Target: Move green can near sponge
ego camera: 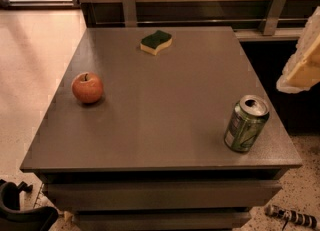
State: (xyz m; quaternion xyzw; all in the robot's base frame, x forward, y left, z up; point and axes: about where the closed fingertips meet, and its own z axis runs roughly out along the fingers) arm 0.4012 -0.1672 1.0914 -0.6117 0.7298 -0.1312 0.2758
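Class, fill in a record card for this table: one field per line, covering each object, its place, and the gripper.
table: grey, flat top
can: green, standing, front right
sponge: far middle, green side up
apple: left side, alone
gripper: right edge of view, apart from can
task: can not yet near sponge

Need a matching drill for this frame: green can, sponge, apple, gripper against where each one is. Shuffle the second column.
Column 1
1. green can
2. sponge
3. apple
4. gripper

Column 2
A. far middle of the table
B. right edge of the view, beyond the table's right side
C. standing on the table's near right part
D. on the table's left side

Pairs: 1-C, 2-A, 3-D, 4-B
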